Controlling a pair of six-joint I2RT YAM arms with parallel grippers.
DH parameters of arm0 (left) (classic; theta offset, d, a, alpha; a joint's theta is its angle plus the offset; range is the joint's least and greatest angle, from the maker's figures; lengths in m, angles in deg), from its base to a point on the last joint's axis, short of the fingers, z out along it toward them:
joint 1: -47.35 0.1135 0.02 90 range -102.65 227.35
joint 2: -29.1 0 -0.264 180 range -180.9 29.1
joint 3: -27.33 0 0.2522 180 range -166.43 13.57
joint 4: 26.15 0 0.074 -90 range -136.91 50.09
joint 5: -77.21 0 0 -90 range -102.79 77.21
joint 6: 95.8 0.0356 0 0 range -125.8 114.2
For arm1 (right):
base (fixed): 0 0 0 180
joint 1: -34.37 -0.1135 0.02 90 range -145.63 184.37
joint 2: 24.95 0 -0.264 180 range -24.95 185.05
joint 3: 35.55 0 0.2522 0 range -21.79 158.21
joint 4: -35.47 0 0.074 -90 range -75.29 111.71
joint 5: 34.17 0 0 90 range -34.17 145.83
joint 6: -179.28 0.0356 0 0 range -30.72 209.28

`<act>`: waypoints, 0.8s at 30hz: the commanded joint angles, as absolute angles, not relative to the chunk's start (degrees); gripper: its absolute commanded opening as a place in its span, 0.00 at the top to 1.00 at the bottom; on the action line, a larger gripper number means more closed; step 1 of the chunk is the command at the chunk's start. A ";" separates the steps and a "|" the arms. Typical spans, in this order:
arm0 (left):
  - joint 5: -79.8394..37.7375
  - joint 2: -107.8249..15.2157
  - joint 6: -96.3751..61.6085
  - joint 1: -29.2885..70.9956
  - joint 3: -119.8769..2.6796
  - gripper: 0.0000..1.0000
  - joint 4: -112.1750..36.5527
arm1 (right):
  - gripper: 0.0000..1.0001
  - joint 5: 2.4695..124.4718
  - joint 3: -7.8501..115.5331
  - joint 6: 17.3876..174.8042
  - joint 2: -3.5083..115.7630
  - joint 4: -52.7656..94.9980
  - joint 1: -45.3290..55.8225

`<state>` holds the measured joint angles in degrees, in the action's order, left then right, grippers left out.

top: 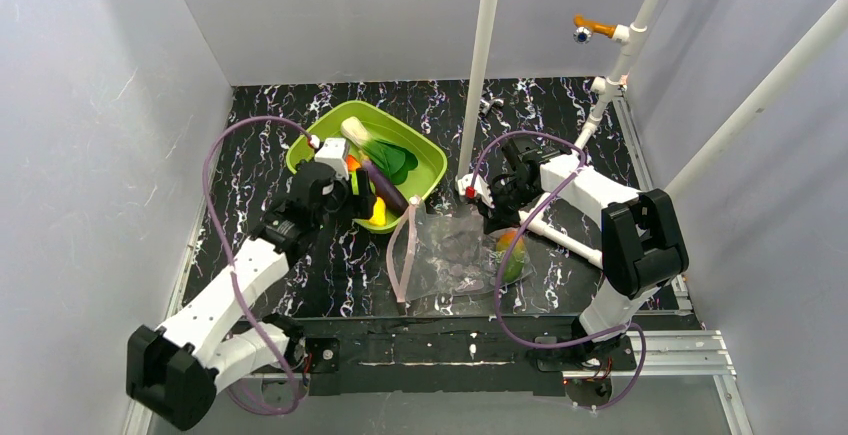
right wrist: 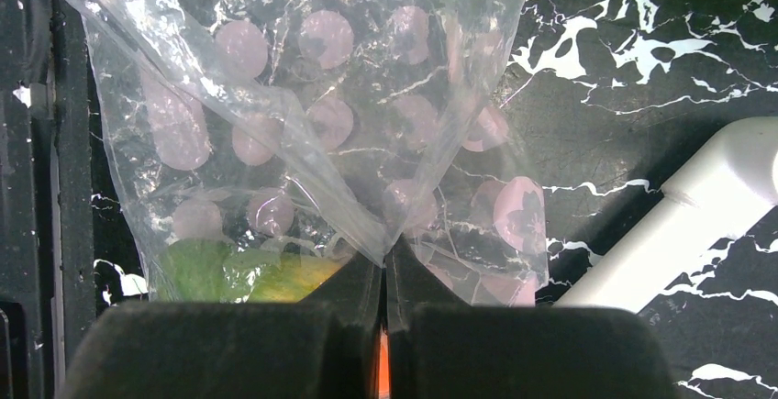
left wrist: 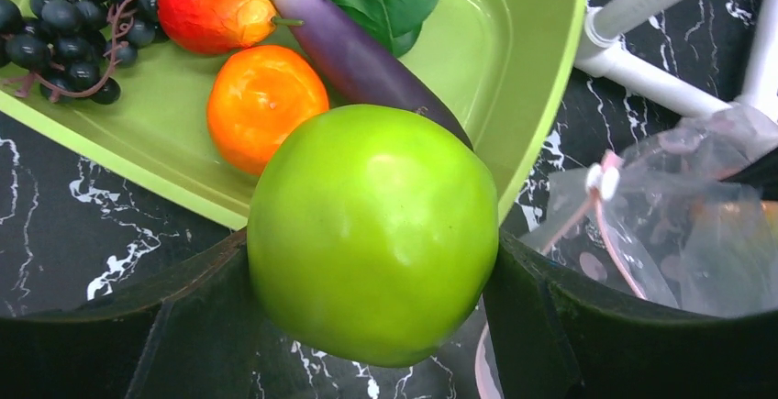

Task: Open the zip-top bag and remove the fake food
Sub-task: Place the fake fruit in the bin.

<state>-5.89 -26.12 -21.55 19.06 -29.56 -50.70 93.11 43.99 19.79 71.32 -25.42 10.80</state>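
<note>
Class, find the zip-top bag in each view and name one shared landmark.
Top external: zip-top bag lies centre, right of the green tray.
Left wrist: bag at right edge, beyond the green apple.
Right wrist: bag fills the upper frame, pinched by the right gripper.
Shared landmark: black marbled table.

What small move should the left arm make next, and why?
Probably carry the round green plastic apple a little further over the lime-green square tray, then open the left gripper. The apple seems to hang at the tray's rim, and an orange plastic fruit already lies inside.
</note>
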 commanded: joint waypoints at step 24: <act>-5.18 -54.19 -25.25 33.72 -46.17 0.84 -52.68 | 0.92 95.25 43.52 18.91 71.30 -26.60 11.26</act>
